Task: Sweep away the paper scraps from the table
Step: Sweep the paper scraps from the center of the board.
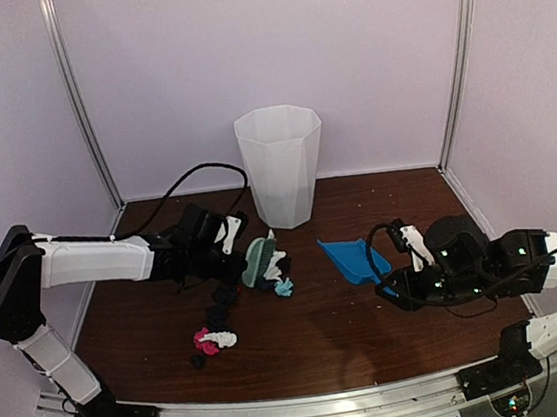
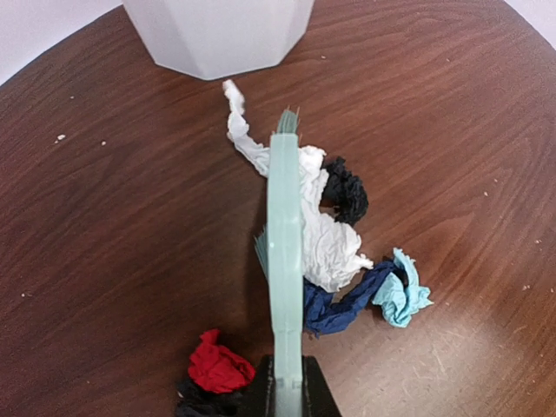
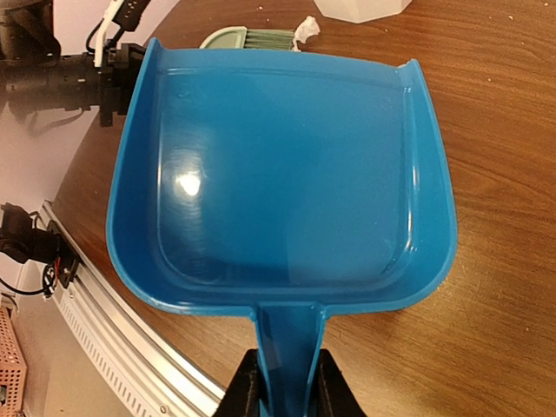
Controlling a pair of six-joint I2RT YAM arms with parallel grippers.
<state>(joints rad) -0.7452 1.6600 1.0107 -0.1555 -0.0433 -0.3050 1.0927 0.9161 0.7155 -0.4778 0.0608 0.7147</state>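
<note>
My left gripper [image 2: 287, 391] is shut on the mint-green hand brush [image 2: 285, 261], which stands on edge on the table [image 1: 303, 336]. Paper scraps lie to the brush's right: a white strip [image 2: 321, 226], a black wad [image 2: 347, 193], a navy strip [image 2: 343, 304] and a light-blue wad [image 2: 401, 294]. A red wad [image 2: 217, 365] lies to its left. In the top view the brush [image 1: 257, 260] has scraps [image 1: 279, 274] beside it, and more scraps [image 1: 213, 339] lie nearer the front. My right gripper [image 3: 285, 391] is shut on the handle of the blue dustpan [image 3: 278, 174], which is empty and also shows in the top view [image 1: 357, 257].
A tall white bin [image 1: 281, 166] stands at the back centre of the table, just behind the brush; it also shows in the left wrist view [image 2: 217, 30]. The metal rail [image 1: 311, 406] runs along the front edge. White walls enclose the table.
</note>
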